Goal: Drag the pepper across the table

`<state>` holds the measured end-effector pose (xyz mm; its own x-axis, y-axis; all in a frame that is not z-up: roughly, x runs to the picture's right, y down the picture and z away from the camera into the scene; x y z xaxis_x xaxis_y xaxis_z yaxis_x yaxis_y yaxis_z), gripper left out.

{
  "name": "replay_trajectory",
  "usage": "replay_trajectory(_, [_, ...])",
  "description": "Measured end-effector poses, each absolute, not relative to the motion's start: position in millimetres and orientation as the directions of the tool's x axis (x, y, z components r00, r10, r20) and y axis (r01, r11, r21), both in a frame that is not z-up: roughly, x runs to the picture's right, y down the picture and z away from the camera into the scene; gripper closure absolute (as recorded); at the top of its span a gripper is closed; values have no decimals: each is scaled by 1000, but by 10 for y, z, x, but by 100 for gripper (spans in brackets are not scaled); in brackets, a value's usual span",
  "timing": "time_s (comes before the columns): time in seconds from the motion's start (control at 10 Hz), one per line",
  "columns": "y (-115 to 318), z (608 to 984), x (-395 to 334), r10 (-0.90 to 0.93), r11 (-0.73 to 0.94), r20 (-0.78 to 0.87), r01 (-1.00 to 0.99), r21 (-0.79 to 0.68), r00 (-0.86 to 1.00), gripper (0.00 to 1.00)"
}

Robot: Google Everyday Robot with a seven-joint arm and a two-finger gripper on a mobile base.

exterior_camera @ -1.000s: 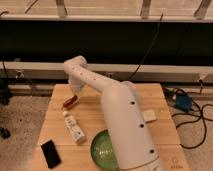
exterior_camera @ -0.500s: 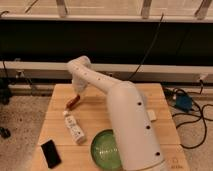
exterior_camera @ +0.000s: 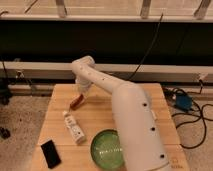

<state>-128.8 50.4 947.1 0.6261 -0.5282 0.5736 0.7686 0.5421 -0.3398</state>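
Pale plank table (exterior_camera: pixel 56 102) | gripper (exterior_camera: pixel 81 96) down at its far-left part, apparently touching pepper (exterior_camera: pixel 75 103) | whether it grips: cannot tell

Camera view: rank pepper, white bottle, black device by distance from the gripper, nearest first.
Gripper is at the table's back-left.
1. Pepper: right beside it.
2. White bottle: mid-left.
3. Black device: front-left corner.

One claw (exterior_camera: pixel 81 96) at one pepper (exterior_camera: pixel 75 103), one bottle (exterior_camera: pixel 74 128), one bowl (exterior_camera: pixel 106 148), one black slab (exterior_camera: pixel 50 153)
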Motion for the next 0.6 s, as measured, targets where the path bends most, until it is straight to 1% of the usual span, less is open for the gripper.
replay_trajectory(0.6, [511, 9479, -1177, -529, 545, 571, 767, -338, 628, 100])
